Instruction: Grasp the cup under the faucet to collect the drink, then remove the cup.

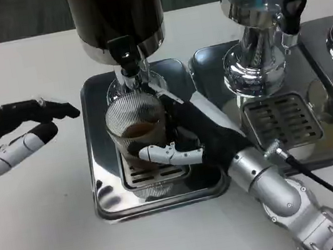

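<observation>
Head view is showing me holding the ribbed clear cup under the black faucet of the dark drink dispenser, with a little brown drink already pooling in its bottom. I am keeping the cup upright on the slotted drip grille of the steel tray, its mouth centred below the spout so any stream would land inside and not on the rim. To do this well I am judging that I should be holding steady, gripping firmly enough to stop any slip but not so hard that the thin wall buckles, and lifting away level only once enough has collected.

My right hand is wrapping the cup from its right side: one white finger is curling across the front of the wall, and the dark palm is pressing against the far side. How tightly the hidden fingers are closing I cannot quite tell. My left hand is hovering over the white counter, well apart from the tray, fingers loosely extended and holding nothing.
</observation>
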Tool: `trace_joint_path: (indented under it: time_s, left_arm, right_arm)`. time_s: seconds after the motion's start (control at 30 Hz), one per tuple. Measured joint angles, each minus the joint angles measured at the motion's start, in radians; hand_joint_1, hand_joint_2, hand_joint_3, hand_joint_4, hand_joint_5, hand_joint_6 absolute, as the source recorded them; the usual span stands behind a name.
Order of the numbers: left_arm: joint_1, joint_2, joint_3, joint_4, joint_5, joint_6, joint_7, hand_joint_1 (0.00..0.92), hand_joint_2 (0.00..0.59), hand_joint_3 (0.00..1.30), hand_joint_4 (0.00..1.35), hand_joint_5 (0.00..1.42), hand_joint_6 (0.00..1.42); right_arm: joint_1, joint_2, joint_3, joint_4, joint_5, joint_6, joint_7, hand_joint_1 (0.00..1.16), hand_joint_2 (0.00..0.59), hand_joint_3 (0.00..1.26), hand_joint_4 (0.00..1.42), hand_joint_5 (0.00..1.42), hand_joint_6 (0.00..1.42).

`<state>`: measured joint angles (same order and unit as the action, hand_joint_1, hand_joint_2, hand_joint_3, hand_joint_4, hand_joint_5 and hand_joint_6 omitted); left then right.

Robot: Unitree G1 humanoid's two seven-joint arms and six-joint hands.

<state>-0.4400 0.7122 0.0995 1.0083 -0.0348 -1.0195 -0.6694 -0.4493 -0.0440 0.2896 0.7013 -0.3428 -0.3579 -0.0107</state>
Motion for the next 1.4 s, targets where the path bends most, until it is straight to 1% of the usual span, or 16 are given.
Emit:
trace_joint_path:
  time_s: [0.17,0.3,0.5,0.7,0.93,1.13,1.27,1.4]
  left_arm:
    - [0.0,0.003,0.0,0.0,0.0,0.0,0.0,0.0,0.162,0.44,0.33,0.3,0.31]
    - [0.0,0.003,-0.001,0.0,0.0,0.0,-0.001,0.0,0.163,0.44,0.33,0.3,0.31]
    - [0.0,0.003,-0.001,0.0,0.001,0.0,-0.001,0.0,0.163,0.43,0.33,0.3,0.31]
    - [0.0,0.003,-0.002,0.0,0.001,0.0,-0.006,0.0,0.164,0.41,0.32,0.3,0.31]
    - [0.0,-0.002,-0.009,0.0,0.001,0.0,-0.018,0.0,0.165,0.4,0.3,0.3,0.31]
    - [-0.001,-0.01,-0.02,0.001,0.001,0.0,-0.021,0.0,0.165,0.39,0.3,0.3,0.31]
    - [-0.002,-0.01,-0.023,0.002,0.001,0.0,-0.021,0.0,0.165,0.39,0.3,0.3,0.31]
    - [-0.006,-0.01,-0.029,0.004,0.0,0.0,-0.022,0.0,0.165,0.38,0.3,0.3,0.31]
  right_arm:
    - [0.001,0.002,0.009,0.0,-0.022,-0.003,-0.043,0.65,0.195,0.21,0.35,0.38,0.39]
    - [0.005,0.005,0.015,-0.001,-0.034,-0.008,-0.079,0.66,0.208,0.27,0.4,0.43,0.43]
    - [0.016,0.01,0.03,-0.004,-0.068,-0.012,-0.134,0.67,0.208,0.32,0.45,0.47,0.46]
    - [0.027,0.014,0.033,-0.008,-0.087,-0.017,-0.186,0.67,0.208,0.38,0.52,0.54,0.51]
    - [0.055,0.01,0.031,-0.034,-0.09,-0.019,-0.213,0.68,0.213,0.42,0.56,0.58,0.55]
    - [0.078,0.008,0.029,-0.052,-0.091,-0.019,-0.231,0.68,0.213,0.45,0.57,0.6,0.58]
    - [0.089,0.005,0.028,-0.063,-0.094,-0.019,-0.242,0.68,0.213,0.45,0.59,0.62,0.6]
    - [0.114,-0.001,0.019,-0.086,-0.102,-0.019,-0.262,0.68,0.219,0.46,0.6,0.64,0.62]
